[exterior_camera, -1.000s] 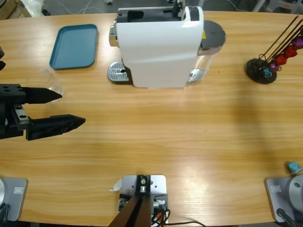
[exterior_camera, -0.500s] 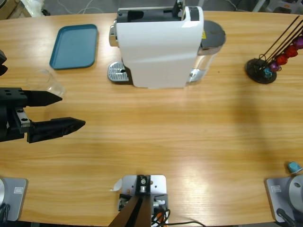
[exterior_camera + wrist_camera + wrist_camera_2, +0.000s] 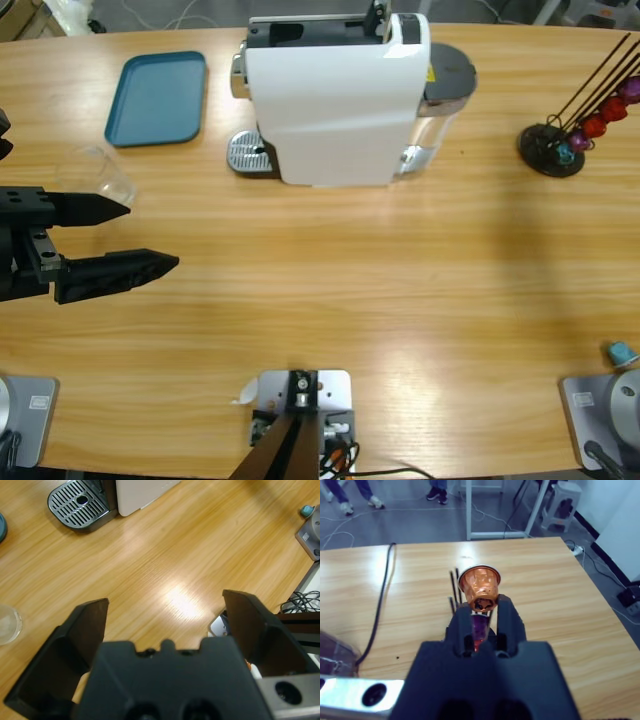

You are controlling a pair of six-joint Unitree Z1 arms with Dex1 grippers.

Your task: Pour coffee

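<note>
My left gripper (image 3: 152, 235) hovers open over the table's left end, with nothing between its fingers; the left wrist view shows the gripper (image 3: 165, 600) above bare wood. A clear drinking glass (image 3: 97, 170) stands just beyond its far jaw, and sits at the left edge of the wrist view (image 3: 7, 625). No coffee shows in any view. The white coffee machine (image 3: 335, 95) stands at the back middle with its metal drip tray (image 3: 248, 153) (image 3: 82, 502). My right gripper (image 3: 481, 605) is out of the high view. It is shut on an orange capsule (image 3: 480, 585) at the capsule rack's rods (image 3: 452, 587).
A blue tray (image 3: 157, 97) lies at the back left. The black capsule rack (image 3: 560, 145) with coloured capsules stands at the right. A teal capsule (image 3: 621, 352) lies near the front right corner. A black cable (image 3: 382, 605) runs over the table in the right wrist view.
The left gripper has shifted very slightly toward the table's near edge. Nothing else has moved.
</note>
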